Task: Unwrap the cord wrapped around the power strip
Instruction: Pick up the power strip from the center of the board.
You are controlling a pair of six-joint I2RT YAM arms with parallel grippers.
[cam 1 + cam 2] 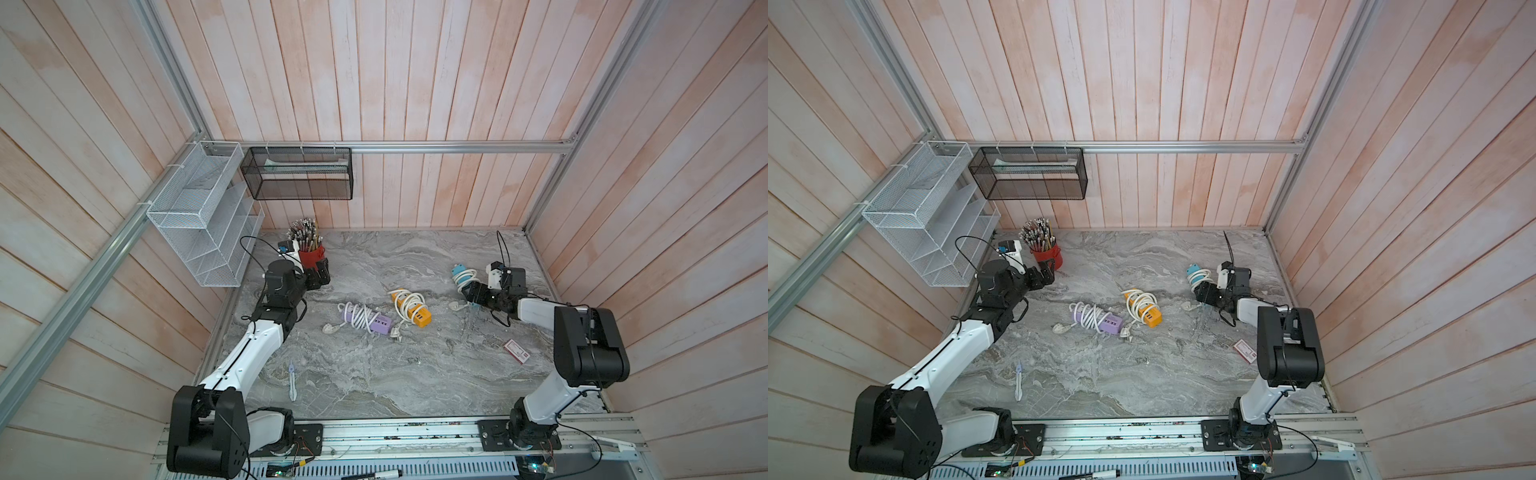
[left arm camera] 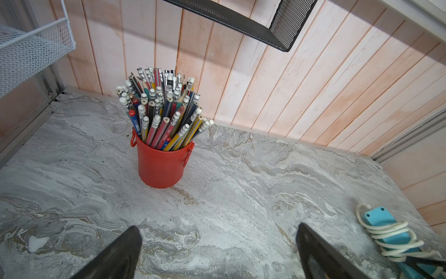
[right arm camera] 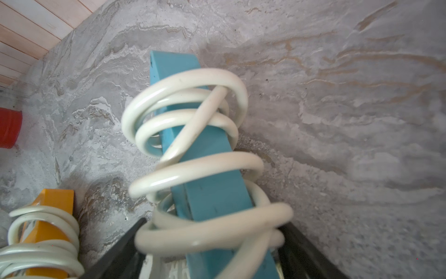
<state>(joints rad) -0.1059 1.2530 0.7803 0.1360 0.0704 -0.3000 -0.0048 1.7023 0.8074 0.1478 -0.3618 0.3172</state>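
Loosely, thick cream-white cord point(image 3: 193, 166) coils round the sky-blue plastic power strip point(image 3: 210, 193) (one strand crosses diagonally). Right gripper point(image 3: 216, 223) straddles its end, grip unclear; left gripper point(image 2: 218, 228) stands wide open.

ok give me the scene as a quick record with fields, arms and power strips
left gripper: open, empty, facing the red pencil cup
right gripper: jaws either side of the blue power strip; firm grip unclear
white cord: wrapped in several loops round the blue power strip
purple power strip: flat on the marble table, cord wrapped
orange power strip: beside the purple one, cord wrapped
task progress: no cord unwrapped yet
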